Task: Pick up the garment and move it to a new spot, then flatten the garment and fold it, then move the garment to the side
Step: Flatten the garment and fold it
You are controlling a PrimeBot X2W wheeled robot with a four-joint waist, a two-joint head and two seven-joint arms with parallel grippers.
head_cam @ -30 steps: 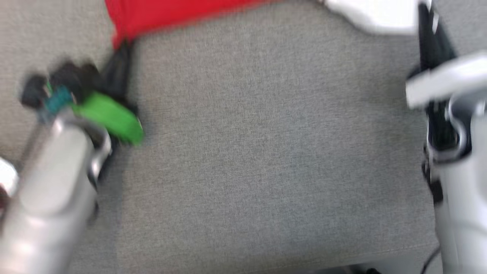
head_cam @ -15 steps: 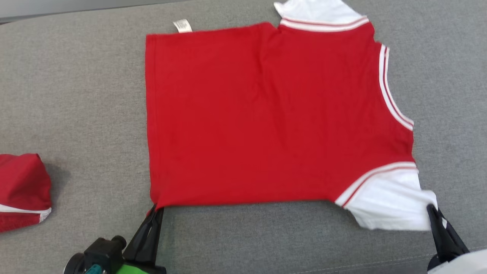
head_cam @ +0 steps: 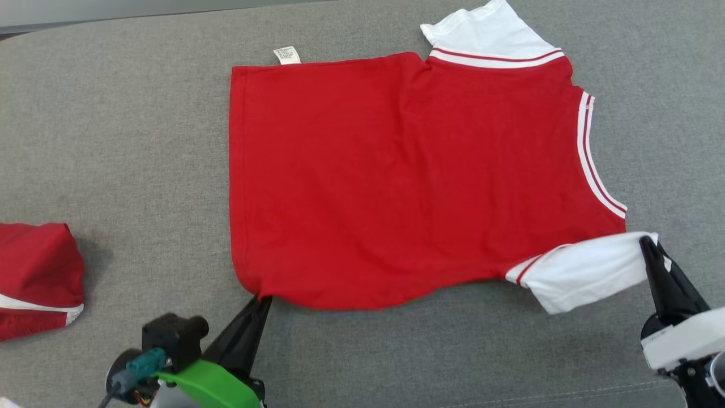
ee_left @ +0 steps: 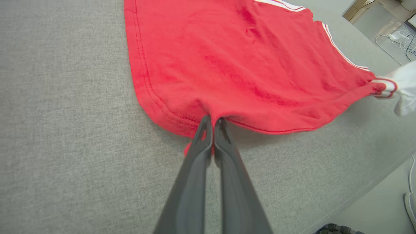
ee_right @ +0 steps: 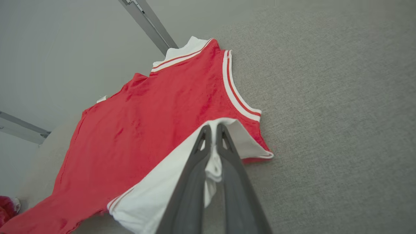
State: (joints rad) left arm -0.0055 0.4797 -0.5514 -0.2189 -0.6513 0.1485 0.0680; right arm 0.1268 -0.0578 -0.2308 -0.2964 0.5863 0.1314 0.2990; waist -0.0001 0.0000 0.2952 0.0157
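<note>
The garment (head_cam: 396,175) is a red shirt with white sleeves and striped trim, spread on the grey cushioned surface (head_cam: 113,141). My left gripper (head_cam: 261,300) is shut on its near bottom hem corner; the left wrist view shows the red hem (ee_left: 182,117) pinched between the closed fingers of that gripper (ee_left: 213,122). My right gripper (head_cam: 645,245) is shut on the end of the near white sleeve (head_cam: 583,269), lifting it slightly. The right wrist view has white sleeve cloth (ee_right: 213,169) bunched between the shut fingers of that gripper (ee_right: 213,130). The far sleeve (head_cam: 487,34) lies flat.
A second red garment (head_cam: 34,277) with white trim lies bunched at the left edge. A white care label (head_cam: 287,54) sticks out at the shirt's far hem corner. The cushion's front edge (ee_left: 367,191) drops to the floor, where cables (ee_left: 399,35) lie.
The camera view has settled after a blur. Both grippers have carried the shirt's near edge away from me: the hem corner and the white sleeve sit farther up, and the sleeve is raised and narrowed.
</note>
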